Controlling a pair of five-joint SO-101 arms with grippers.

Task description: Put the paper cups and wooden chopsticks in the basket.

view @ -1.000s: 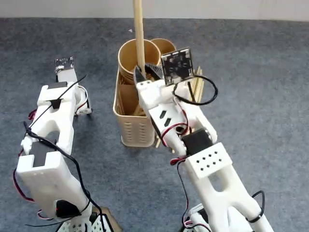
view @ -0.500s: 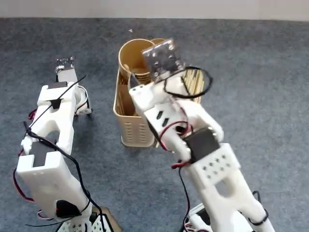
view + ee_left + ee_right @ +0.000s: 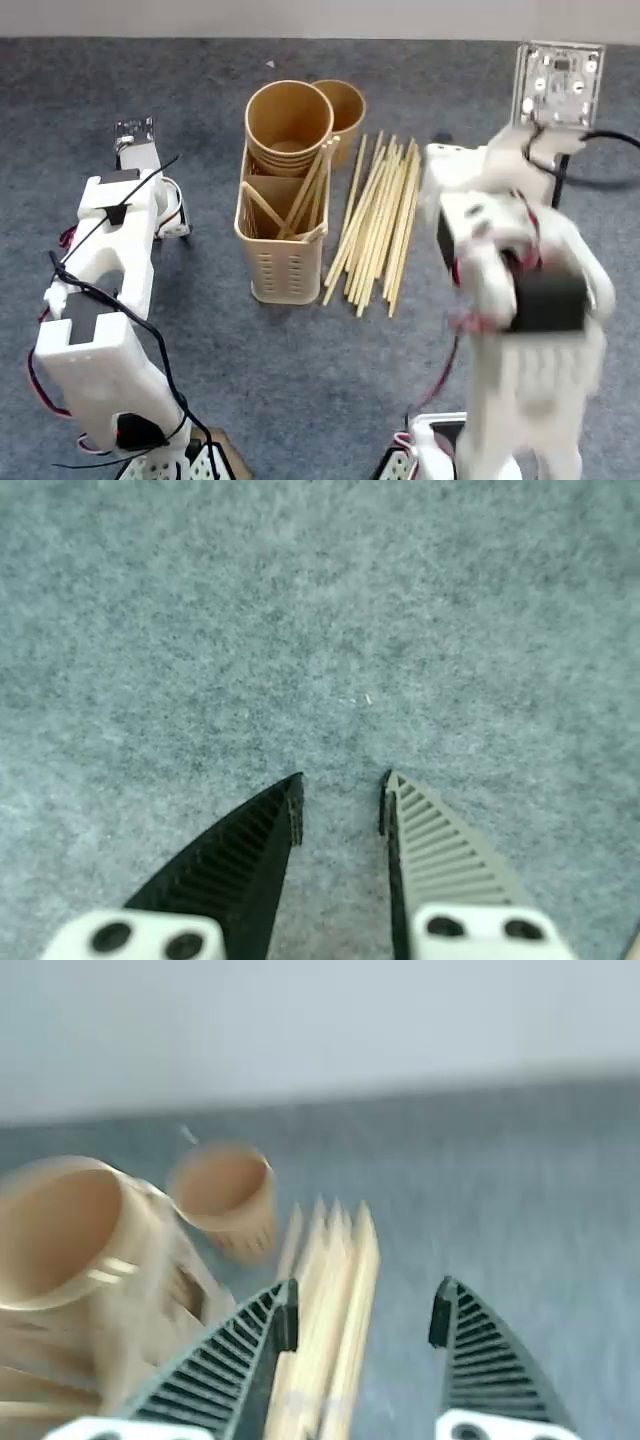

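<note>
At the far left, the left arm (image 3: 105, 260) lies stretched over the grey table (image 3: 200, 380), well apart from everything. The left gripper (image 3: 340, 802) hangs just above bare surface, its jaws a narrow gap apart and holding nothing. To its right stands the basket (image 3: 270, 275). A stack of cups (image 3: 288, 125) sits upright in its far compartment, and a few sticks (image 3: 305, 195) lean in the near one. A single cup (image 3: 345, 100) stands on the table just beside the basket's far right corner, not yet inside. Right of the basket lie the loose chopsticks (image 3: 378, 225), a flat fan whose long axis runs from near to far. Their near ends angle in just beside the basket wall and their far ends spread toward the single cup. Farthest right, the right arm (image 3: 515, 270) is raised. The right gripper (image 3: 362, 1315) has its jaws spread wide and empty, with the fan running lengthwise ahead between them. The right arm is plainly the nearer one, so the next pick is likely its job. It would close across the sticks' width. There is open table on the fan's right side, while the left side is crowded by the basket.
</note>
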